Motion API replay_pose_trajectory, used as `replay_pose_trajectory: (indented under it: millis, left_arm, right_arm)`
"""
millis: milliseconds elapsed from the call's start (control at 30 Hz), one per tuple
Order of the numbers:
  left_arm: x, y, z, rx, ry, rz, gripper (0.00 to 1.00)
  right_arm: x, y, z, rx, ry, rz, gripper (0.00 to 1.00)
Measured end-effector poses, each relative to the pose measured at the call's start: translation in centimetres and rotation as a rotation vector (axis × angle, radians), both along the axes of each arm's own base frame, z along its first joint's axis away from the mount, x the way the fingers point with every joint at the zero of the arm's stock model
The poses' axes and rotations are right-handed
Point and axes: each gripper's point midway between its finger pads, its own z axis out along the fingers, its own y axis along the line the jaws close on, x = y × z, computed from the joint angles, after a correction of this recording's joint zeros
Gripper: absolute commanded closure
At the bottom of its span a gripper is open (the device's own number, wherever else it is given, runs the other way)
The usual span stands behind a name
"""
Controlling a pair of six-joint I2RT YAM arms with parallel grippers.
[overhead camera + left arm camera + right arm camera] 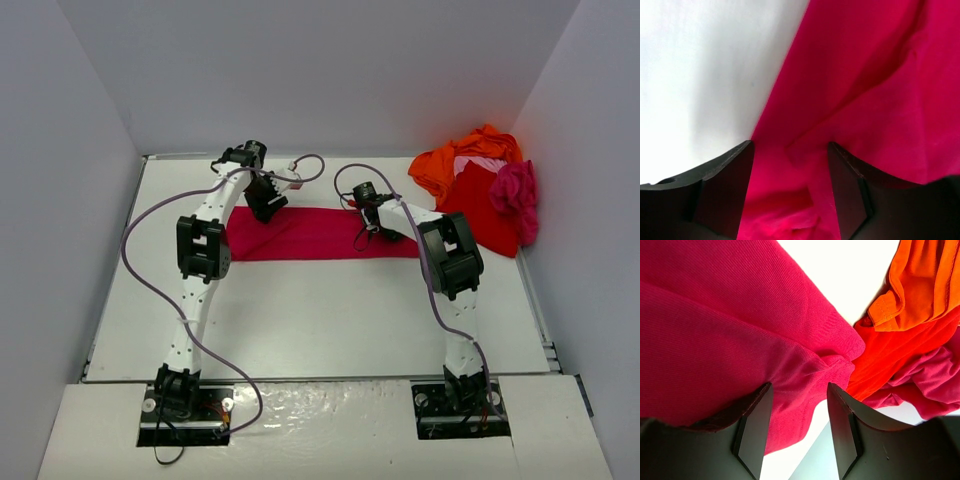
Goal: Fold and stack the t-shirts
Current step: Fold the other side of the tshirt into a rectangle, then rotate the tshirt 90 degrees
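Note:
A crimson t-shirt (310, 233) lies folded into a long strip across the middle of the table. My left gripper (268, 207) stands at the strip's far left edge. Its fingers (725, 190) are apart, with crimson cloth (865, 75) lying loose between them. My right gripper (385, 232) hovers low over the strip's right end, open, with the shirt's hemmed corner (805, 375) under its jaws. Heaped at the back right are an orange shirt (440, 165), a pale pink one (480, 165), a red one (485, 212) and a magenta one (515, 192).
The heap leans against the right wall (585, 200). In the right wrist view its orange (920, 280), red (890, 355) and magenta (932, 382) cloth lies just beyond the crimson corner. White table (320, 320) stretches from the strip to the arm bases. Purple cables (130, 250) loop beside the left arm.

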Motion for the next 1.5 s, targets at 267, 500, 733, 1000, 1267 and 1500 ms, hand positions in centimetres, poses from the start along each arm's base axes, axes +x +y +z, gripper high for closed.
replay_pose_trajectory:
  millis: [267, 500, 733, 1000, 1267, 1500]
  left_arm:
    - [1.6, -0.4, 1.3, -0.038, -0.075, 0.087, 0.37]
    - [0.4, -0.9, 8.1, -0.088, -0.168, 0.137, 0.44]
    - [-4.4, -1.9, 12.2, -0.126, -0.194, 0.123, 0.72]
    - [-8.7, -1.2, 6.0, -0.097, -0.035, 0.156, 0.84]
    - [-9.5, -1.3, 4.6, -0.102, 0.006, 0.168, 0.97]
    - [-9.4, -0.9, 1.3, -0.057, 0.065, 0.179, 1.00]
  right_arm:
    - [0.0, -0.1, 0.2, 0.008, -0.013, -0.014, 0.53]
    - [0.0, 0.1, 0.7, 0.045, -0.021, -0.019, 0.91]
    - [0.2, 0.0, 2.1, 0.058, -0.044, -0.018, 1.00]
    - [1.4, -0.8, 3.4, 0.081, -0.084, -0.042, 1.00]
    - [1.0, -1.2, 3.0, 0.065, -0.059, -0.035, 0.96]
    - [-1.8, -1.6, -0.5, 0.051, 0.095, 0.004, 0.99]
